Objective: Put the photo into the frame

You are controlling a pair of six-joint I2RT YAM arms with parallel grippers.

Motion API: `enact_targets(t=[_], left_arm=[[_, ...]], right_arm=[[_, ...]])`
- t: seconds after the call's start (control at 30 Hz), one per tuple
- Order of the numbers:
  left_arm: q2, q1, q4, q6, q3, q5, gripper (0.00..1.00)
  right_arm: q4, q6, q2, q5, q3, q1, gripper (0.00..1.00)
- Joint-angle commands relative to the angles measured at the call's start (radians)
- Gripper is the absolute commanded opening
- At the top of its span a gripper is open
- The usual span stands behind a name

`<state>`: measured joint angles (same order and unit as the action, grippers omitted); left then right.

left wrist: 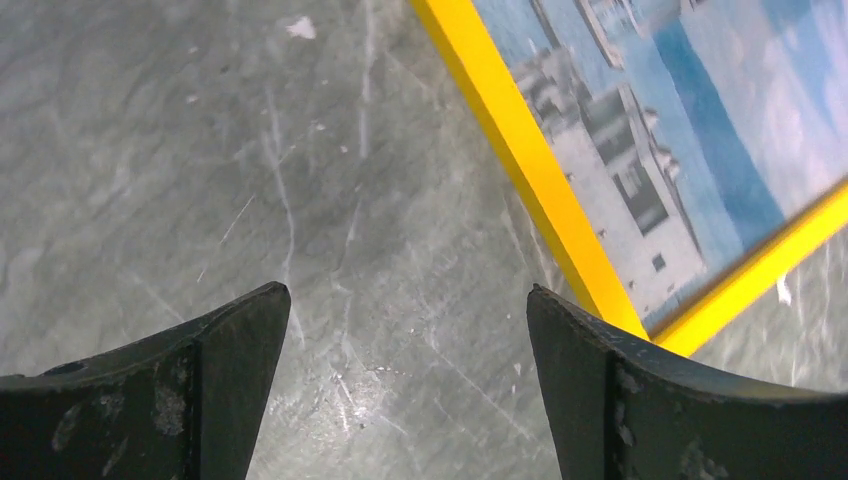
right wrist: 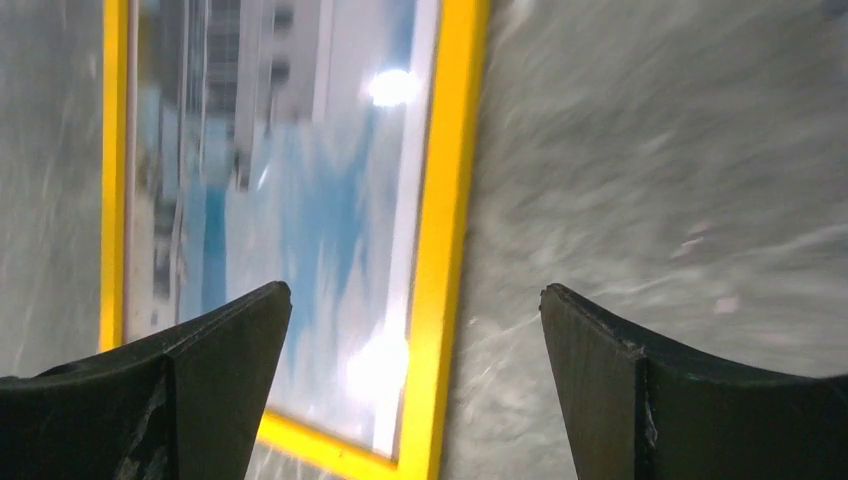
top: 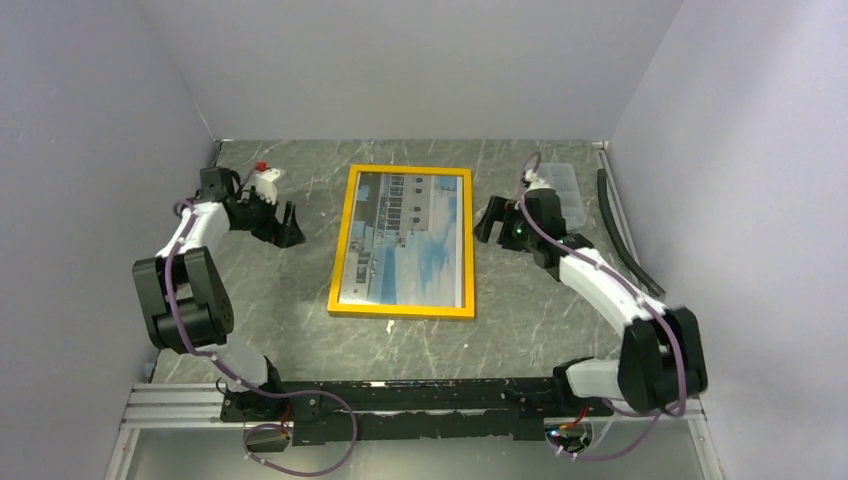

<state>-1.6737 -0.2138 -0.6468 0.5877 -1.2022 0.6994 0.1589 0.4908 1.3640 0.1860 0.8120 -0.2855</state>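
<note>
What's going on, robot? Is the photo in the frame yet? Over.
Left gripper open, right gripper open, both off the frame. Photo inside frame, flat on table. Nothing on top.

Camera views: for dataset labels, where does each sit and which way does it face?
Top external: high behind the bases, looking down on the table; both arms show, left gripper and right gripper flanking the frame.
Left wrist: faces down; own open fingers, frame corner.
Right wrist: faces down; own open fingers, frame.
Shared: the framed photo.
</note>
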Motion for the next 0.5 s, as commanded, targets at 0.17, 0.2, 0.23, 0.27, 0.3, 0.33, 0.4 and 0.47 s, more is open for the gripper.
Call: enact_targets(t=[0.17, 0.2, 0.23, 0.27, 0.3, 0.33, 0.4, 0.47], left_arm=[[0.162, -0.143, 0.619, -0.417, 0.384, 0.081, 0.94], [0.164, -0.152, 0.688, -0.443, 0.425, 0.079, 0.94], [0.165, -0.157, 0.740, -0.462, 0.452, 0.067, 0.94], [0.163, -0.160, 0.791, -0.481, 0.480, 0.052, 0.94], [0.161, -0.162, 0.835, -0.499, 0.506, 0.036, 0.94], [0.160, -0.165, 0.891, -0.520, 0.532, 0.019, 0.94], [0.160, -0.167, 1.028, -0.564, 0.592, -0.004, 0.94], [0.156, -0.167, 1.191, -0.601, 0.653, -0.015, 0.94]], right_arm=[[-0.359, -0.259, -0.221, -0.763, -0.218, 0.020, 1.00], [-0.375, -0.264, -0.203, -0.801, -0.228, 0.032, 1.00], [-0.374, -0.244, -0.187, -0.837, -0.232, 0.045, 1.00], [-0.390, -0.237, -0.179, -0.860, -0.247, 0.062, 1.00], [-0.426, -0.236, -0.182, -0.866, -0.275, 0.077, 1.00], [-0.486, -0.254, -0.190, -0.865, -0.311, 0.090, 1.00], [-0.623, -0.280, -0.213, -0.865, -0.396, 0.113, 1.00], [-0.753, -0.289, -0.228, -0.838, -0.476, 0.145, 1.00]])
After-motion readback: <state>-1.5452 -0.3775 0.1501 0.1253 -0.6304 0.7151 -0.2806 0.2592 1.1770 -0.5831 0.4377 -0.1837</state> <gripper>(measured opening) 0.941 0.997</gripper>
